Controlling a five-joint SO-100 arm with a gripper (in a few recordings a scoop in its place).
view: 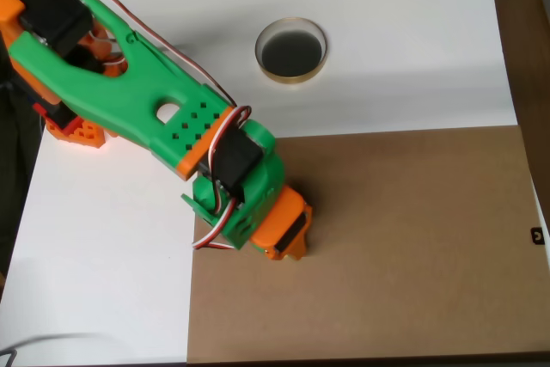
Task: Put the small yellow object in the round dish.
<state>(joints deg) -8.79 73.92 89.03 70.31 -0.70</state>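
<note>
While the green-and-orange arm [172,118] reaches over the brown board [404,247], its gripper [288,251] hides its jaws, state unclear; the round dish [291,49] sits apart.

In the overhead view the round dish [291,49] sits on the white table [412,40], toward twelve o'clock from the picture's middle. The arm [146,100] reaches in from ten o'clock, its base at the upper left corner, and its gripper [284,234] end lies over the left part of the board [412,255], which covers the lower right. From the dish, the gripper end lies at six o'clock, well apart.
</note>
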